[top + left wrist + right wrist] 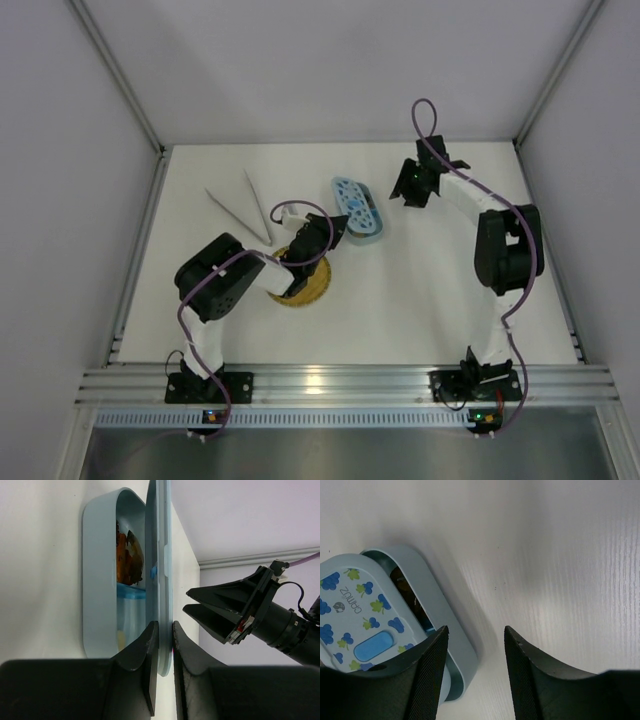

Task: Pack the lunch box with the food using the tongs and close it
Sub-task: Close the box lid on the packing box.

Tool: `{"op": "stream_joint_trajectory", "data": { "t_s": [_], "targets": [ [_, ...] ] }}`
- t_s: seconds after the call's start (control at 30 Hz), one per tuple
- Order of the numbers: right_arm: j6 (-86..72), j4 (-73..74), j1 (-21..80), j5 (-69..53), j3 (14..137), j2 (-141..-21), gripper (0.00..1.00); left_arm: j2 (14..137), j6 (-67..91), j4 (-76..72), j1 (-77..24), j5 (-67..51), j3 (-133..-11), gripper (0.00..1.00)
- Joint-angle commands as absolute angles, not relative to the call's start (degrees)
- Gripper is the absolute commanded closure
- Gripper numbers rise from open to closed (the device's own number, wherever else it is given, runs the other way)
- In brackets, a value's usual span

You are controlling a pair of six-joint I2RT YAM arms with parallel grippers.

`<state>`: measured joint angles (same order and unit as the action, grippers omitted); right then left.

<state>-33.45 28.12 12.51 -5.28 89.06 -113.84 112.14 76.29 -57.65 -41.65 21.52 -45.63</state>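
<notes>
The lunch box [358, 212] lies on the white table, between the two grippers. Its long axis runs away from the arm bases, with the near end swung a little to the right. The left gripper [164, 627] meets the box at its near-left end, jaws closed on the edge of the spotted lid [355, 615]. That end-on pinch looks meant to let the arm steer the lid along the length of the box and bring it down onto the base.

The lid is not seated. In the right wrist view it sits skewed across the box, leaving a strip of the compartment open along the right side. In the left wrist view, brown and orange food [127, 555] shows in the gap on the far side of the inner divider, with a pale piece on the near side.

The right gripper [475, 630] hovers just right of the box's far end with its jaws apart and nothing between them. It is probably placed to press or steady the lid.

The tongs [235, 214] lie well left of the box, tips pointing away from the arms. The yellow plate [295, 300] sits near-left of the box, under the left arm
</notes>
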Motion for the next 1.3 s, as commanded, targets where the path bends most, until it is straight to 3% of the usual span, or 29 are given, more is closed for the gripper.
{"op": "stream_joint_trajectory", "data": {
  "t_s": [0.0,0.13,0.33,0.47,0.77,1.27],
  "targets": [
    [-32.35,28.65,13.54,-5.54,91.49,-114.52,0.52,113.47,77.78,-64.16,-41.4,22.24,-46.5,1.0],
    [-31.82,29.0,13.97,-5.45,91.93,-114.87,0.53,113.99,78.05,-63.81,-41.4,21.53,-46.58,0.99],
    [-31.46,29.18,15.2,-4.57,91.76,-115.14,0.55,114.26,78.75,-61.53,-41.31,20.92,-47.02,0.87],
    [-31.38,28.74,15.56,-4.48,91.14,-115.14,0.55,114.0,79.36,-58.36,-41.31,20.66,-47.63,0.84],
    [-31.46,28.57,16.08,-4.22,90.35,-115.05,0.55,113.12,78.66,-50.02,-41.31,20.04,-49.3,0.61],
    [-31.38,28.3,16.26,-4.13,89.21,-114.17,0.55,112.77,76.99,-44.05,-40.61,16.7,-52.29,0.47]
  ]
}}
